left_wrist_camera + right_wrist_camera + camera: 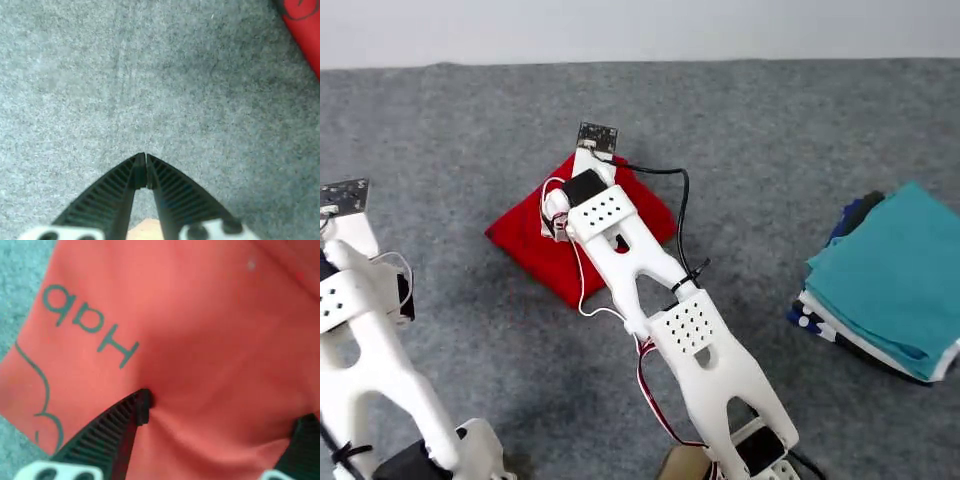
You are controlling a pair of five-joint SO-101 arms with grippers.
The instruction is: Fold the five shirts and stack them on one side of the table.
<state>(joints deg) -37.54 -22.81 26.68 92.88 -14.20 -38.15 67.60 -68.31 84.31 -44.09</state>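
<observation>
Well apart from the folded stack (890, 285), red shirt (535, 250) lies flat; right gripper (223, 412) spread wide, pressing into it (soft, limp, light). Likely hold: pinch all layers at an edge. Left gripper (145, 165) closed, empty.

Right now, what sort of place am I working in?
Probably a robot test bench, not a home laundry: a table covered in grey felt-like cloth against a pale wall, a white left arm and right arm at its near edge, and a stack of folded shirts at one side.
</observation>
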